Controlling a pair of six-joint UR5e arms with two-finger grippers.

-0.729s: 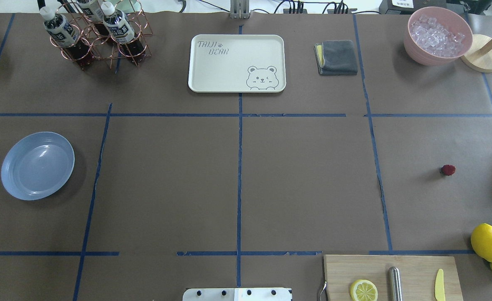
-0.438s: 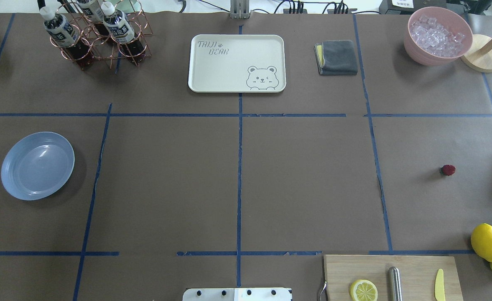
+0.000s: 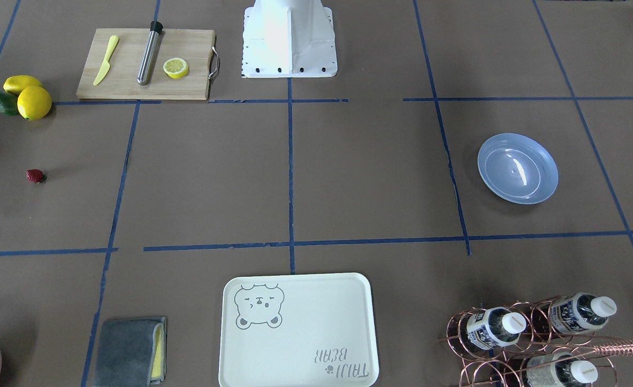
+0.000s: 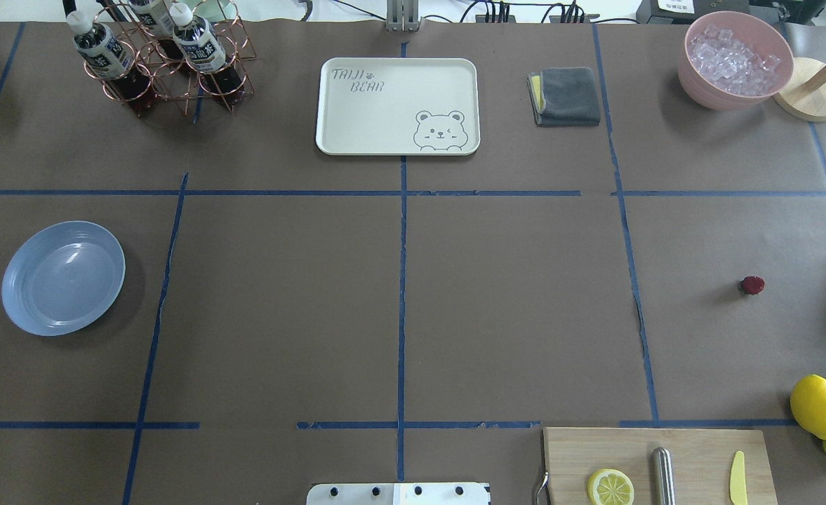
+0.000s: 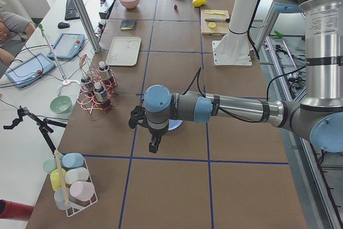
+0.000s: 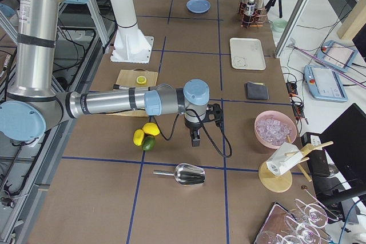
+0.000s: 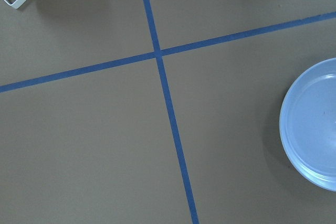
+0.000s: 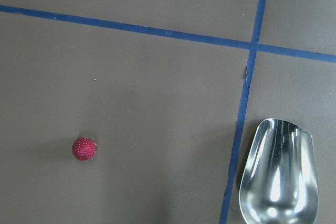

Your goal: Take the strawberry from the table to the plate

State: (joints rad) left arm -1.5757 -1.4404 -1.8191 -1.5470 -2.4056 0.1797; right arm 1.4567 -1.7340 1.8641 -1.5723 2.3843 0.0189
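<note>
The strawberry (image 4: 752, 285) is a tiny dark red berry lying alone on the brown paper table (image 4: 511, 308) at the right; it also shows in the front view (image 3: 35, 176) and in the right wrist view (image 8: 84, 148). Far off on the left lies the light blue plate (image 4: 63, 278), empty, with its edge in the left wrist view (image 7: 315, 124). My right gripper (image 6: 194, 139) hangs above the table near the lemons. Over the table beside the plate hangs my left gripper (image 5: 154, 144). Each shows only in a side view, so I cannot tell whether it is open or shut.
A metal scoop (image 8: 278, 177) lies right of the strawberry across a tape line. Two lemons (image 4: 817, 405) and an avocado sit at the right edge by a cutting board (image 4: 658, 463). At the back are a cream tray (image 4: 397, 105), a bottle rack (image 4: 163, 59), a grey cloth (image 4: 565, 96) and an ice bowl (image 4: 734, 59).
</note>
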